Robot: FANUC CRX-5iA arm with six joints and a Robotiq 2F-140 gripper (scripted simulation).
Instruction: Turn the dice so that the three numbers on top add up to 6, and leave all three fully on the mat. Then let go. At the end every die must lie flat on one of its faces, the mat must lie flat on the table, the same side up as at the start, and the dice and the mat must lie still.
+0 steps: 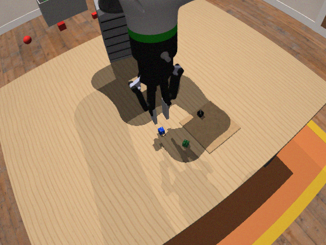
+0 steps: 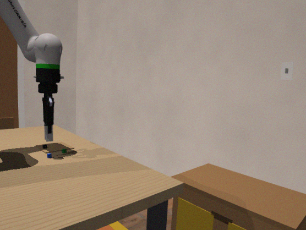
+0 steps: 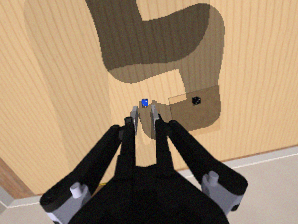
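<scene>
Pincer [image 1: 160,116] narrowed, empty, above blue die [image 1: 160,130] off mat [image 1: 224,138].

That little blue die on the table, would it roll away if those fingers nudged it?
Probably not far: the blue die is a cube resting flat on the wooden table, so it would likely slide or tip one face. It looks tiny beside the narrowed, empty gripper, so probably light and easily knocked.

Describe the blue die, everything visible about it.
The blue die is a small, bright blue cube with pale pips; the top number is too small to read. It lies flat on the bare wooden table, off the mat, left of its near corner and up-left of the green die. Nothing touches it. The tool hangs above it, fingers narrowed and holding nothing.
</scene>
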